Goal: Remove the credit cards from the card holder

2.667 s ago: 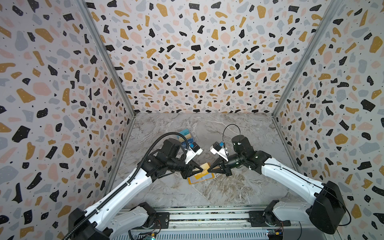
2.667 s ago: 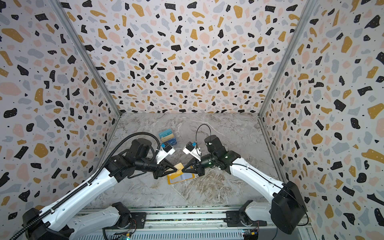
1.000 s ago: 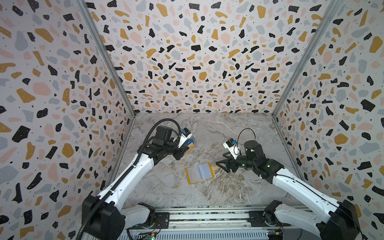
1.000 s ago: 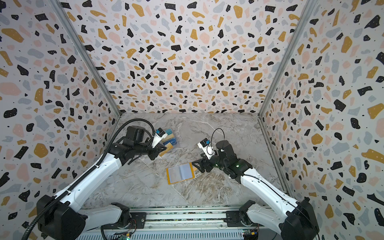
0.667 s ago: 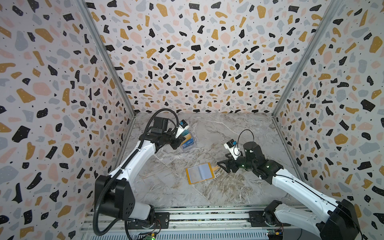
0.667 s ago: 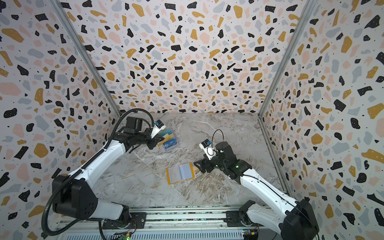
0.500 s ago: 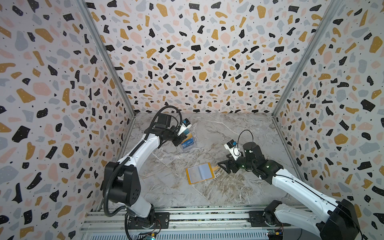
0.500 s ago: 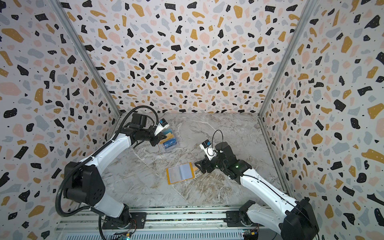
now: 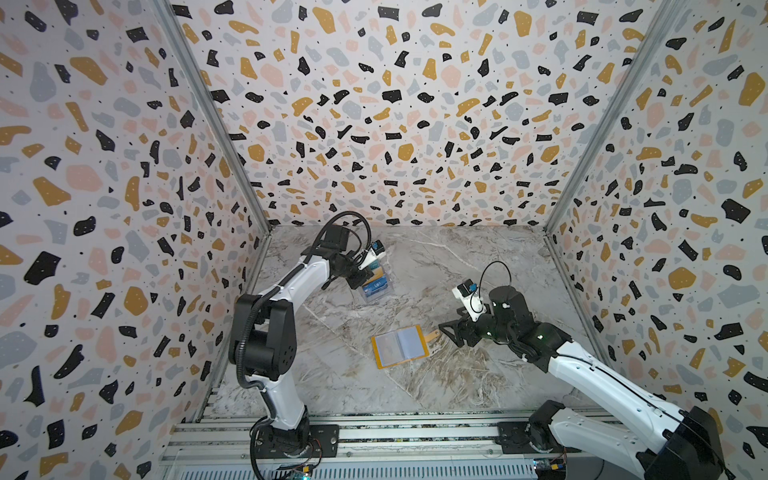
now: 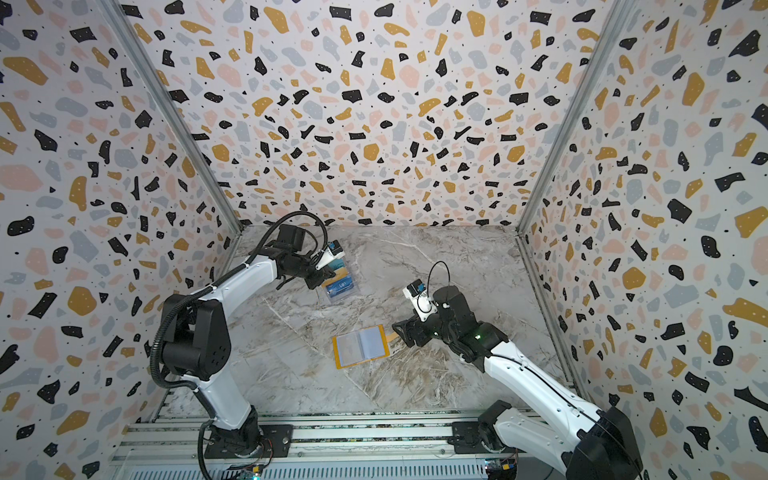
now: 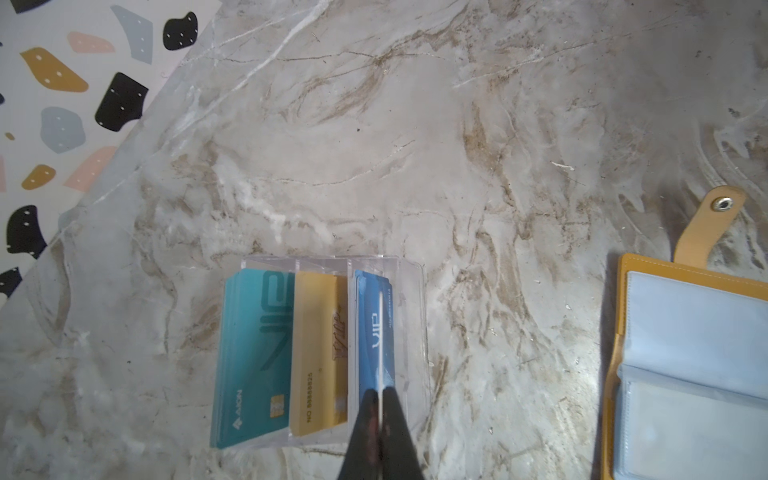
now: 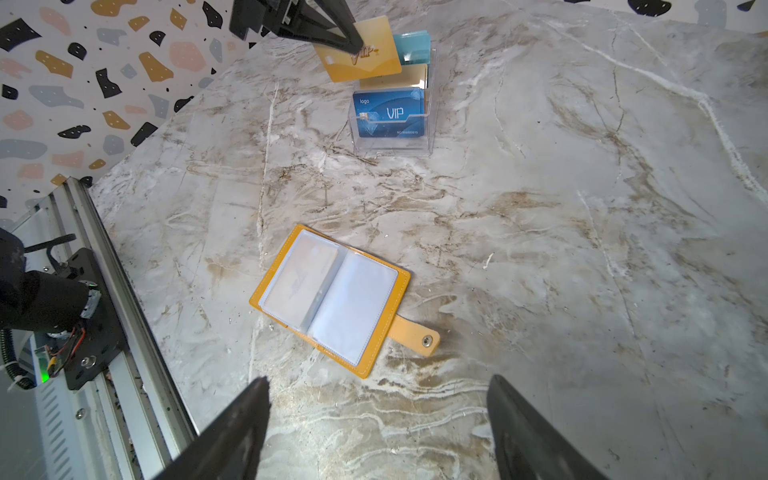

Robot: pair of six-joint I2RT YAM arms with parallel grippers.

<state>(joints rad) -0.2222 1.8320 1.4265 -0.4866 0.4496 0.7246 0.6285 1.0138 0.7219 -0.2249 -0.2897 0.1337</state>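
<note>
top views both show the marble counter [image 9: 457, 270] walled in by terrazzo panels [image 9: 374, 124]. the left arm [image 9: 291, 282] reaches to 11 o'clock of the counter's middle, and the right arm [image 9: 582, 365] comes in from 4 o'clock. the right pincer [image 9: 449, 336] hangs released with its jaws wide apart, at 3 o'clock of the card holder [image 9: 400, 346], near it but not touching. the left pincer [image 12: 357, 43] is clenched on a gold card [image 12: 361, 62], held tilted in the air just above the clear box [image 12: 392, 143]. in the left wrist view that card shows edge-on as a thin pale line between the black fingers [image 11: 395, 415]. the card holder lies open and flat near the counter's middle, mustard cover down and pale blue-grey sleeves [image 12: 353, 307] up; whether a card sits in them i cannot tell. the clear box stands at 11 o'clock of the card holder, well apart from it. its rear tier holds teal cards [image 11: 249, 353], its middle tier a second gold card [image 11: 318, 353], its front tier a blue card [image 12: 388, 112] lettered "vip". the snap tab [image 12: 415, 338] lies unfastened, pointing to 2 o'clock in the top views.
</note>
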